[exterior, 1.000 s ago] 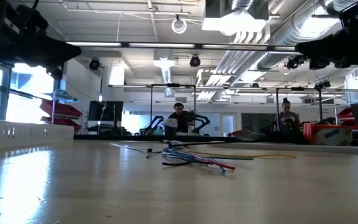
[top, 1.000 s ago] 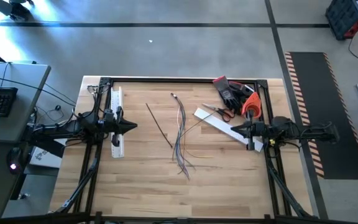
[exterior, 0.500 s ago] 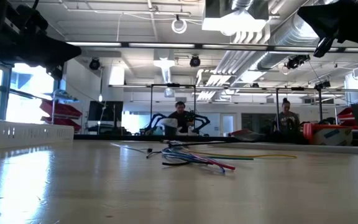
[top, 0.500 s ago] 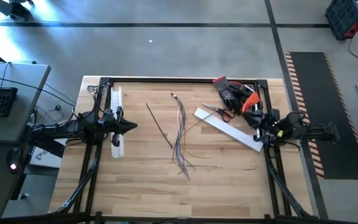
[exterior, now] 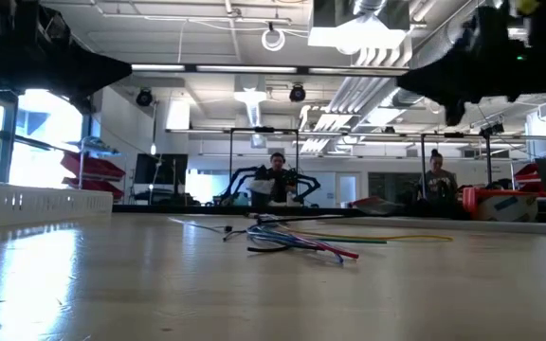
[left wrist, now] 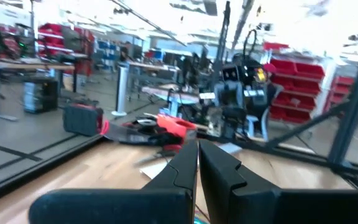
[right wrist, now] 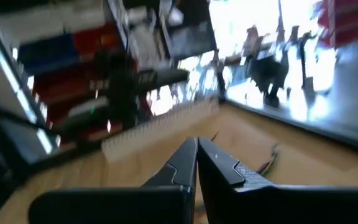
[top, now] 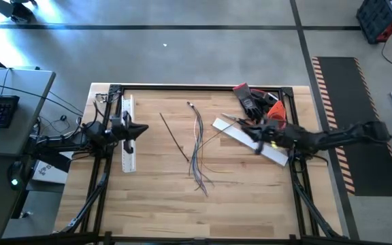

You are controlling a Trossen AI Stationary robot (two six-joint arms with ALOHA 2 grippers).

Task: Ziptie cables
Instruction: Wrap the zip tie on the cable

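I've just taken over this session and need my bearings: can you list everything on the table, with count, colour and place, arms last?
cables: one loose bunch, blue, grey and reddish, table centre
zipties: at least one thin dark strip shows, just left of the cables
left duct: one, white, slotted, left edge under the left arm
right duct: one, white, lying slantwise at the right
scissors: one pair, red handles, by the right duct's far end
gloves: black and red pile, far right corner
orange tool: one, beside the gloves
left gripper: shut, empty, above the left edge
right gripper: shut, empty, above the right duct near the scissors
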